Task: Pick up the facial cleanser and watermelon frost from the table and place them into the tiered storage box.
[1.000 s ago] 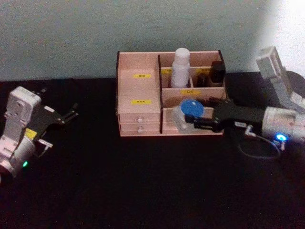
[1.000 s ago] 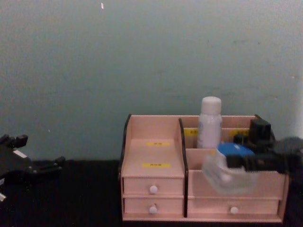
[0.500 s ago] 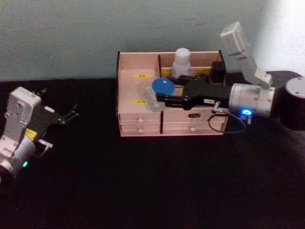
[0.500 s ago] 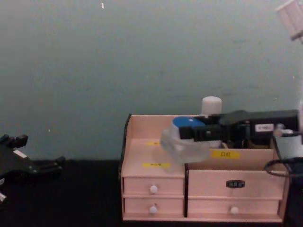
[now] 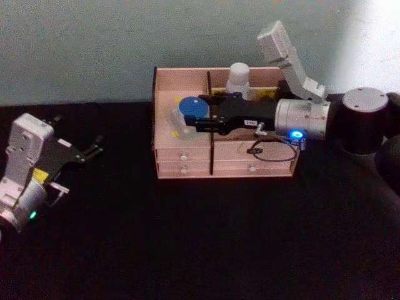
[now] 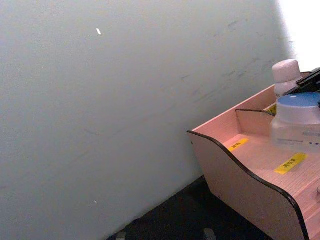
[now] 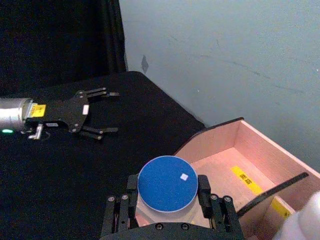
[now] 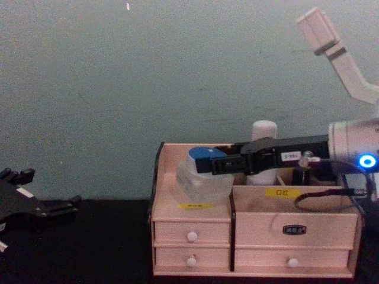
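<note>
The watermelon frost, a squat clear jar with a blue lid, is held over the wide left compartment of the tiered storage box. My right gripper is shut on it, reaching in from the right across the box. From the side the jar hangs just above the stepped shelf with the yellow labels; I cannot tell whether it touches. The facial cleanser, a white bottle, stands upright in a back compartment, behind the right arm. My left gripper is parked open over the table at the far left.
A black tabletop stretches in front of the box. A pale wall rises close behind it. A small dark bottle sits in the back right compartment. The right arm's cable dangles over the drawer fronts.
My right gripper has carried the jar further left, from the box's centre divider to over the wide left compartment. The left arm has stayed put.
</note>
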Available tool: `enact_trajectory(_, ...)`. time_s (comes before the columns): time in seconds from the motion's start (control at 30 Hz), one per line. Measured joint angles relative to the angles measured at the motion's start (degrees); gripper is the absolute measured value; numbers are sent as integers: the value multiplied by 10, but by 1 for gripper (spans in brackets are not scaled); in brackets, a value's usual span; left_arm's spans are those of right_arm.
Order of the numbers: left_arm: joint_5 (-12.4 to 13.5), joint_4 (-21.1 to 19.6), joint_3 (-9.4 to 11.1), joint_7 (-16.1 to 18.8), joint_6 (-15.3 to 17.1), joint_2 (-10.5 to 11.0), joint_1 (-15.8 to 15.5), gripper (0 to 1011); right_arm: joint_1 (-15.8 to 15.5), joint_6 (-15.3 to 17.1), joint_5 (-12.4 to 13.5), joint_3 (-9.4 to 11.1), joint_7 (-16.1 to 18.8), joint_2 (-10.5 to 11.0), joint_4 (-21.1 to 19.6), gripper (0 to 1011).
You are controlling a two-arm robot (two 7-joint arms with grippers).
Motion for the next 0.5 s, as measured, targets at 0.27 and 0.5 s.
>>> enact_trajectory(0.27,0,0,0,0,0,0,0,1001,27,-3,-15,-5,2,-30,54,723)
enact_trajectory(0.5,0,0,0,0,0,0,0,1001,45,-3,-29,-6,3,-50,96,723)
